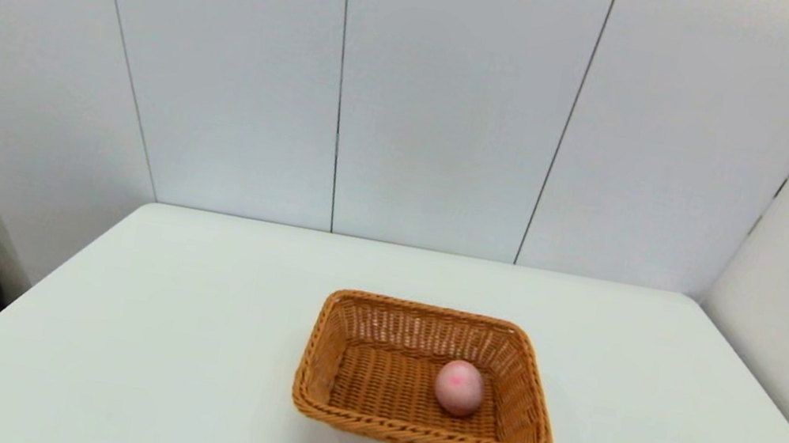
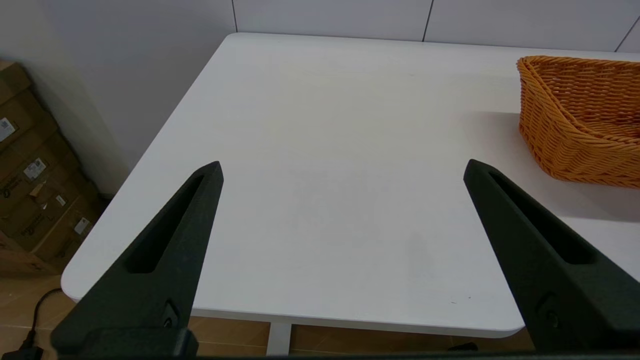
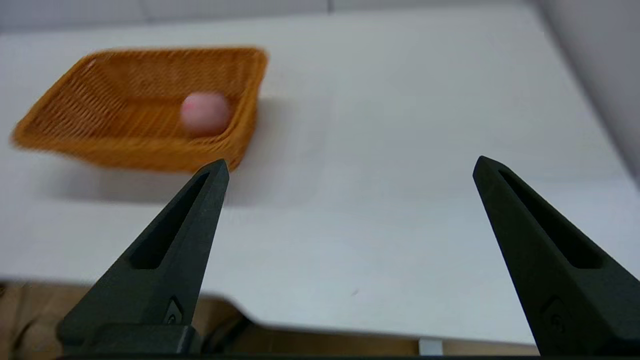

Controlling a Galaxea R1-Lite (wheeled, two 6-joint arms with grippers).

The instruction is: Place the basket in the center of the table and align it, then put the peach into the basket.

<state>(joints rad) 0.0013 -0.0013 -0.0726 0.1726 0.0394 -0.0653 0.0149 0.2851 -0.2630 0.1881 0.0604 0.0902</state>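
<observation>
White matte desk (image 1: 181, 346): the orange-brown woven wicker basket (image 1: 420, 433) is sitting near centre, the pale pink peach (image 1: 459, 387) inside; left claw (image 2: 343, 170) and right claw (image 3: 351, 167) are being held apart, empty, near the desk's front edge; the task is being judged complete.

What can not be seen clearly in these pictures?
- Head view: both arms are out of frame; the peach hides its contact with the basket floor.
- Left wrist view: the basket is cut by the picture edge, so the peach is unseen.
- Right wrist view: basket and peach are blurred.
</observation>
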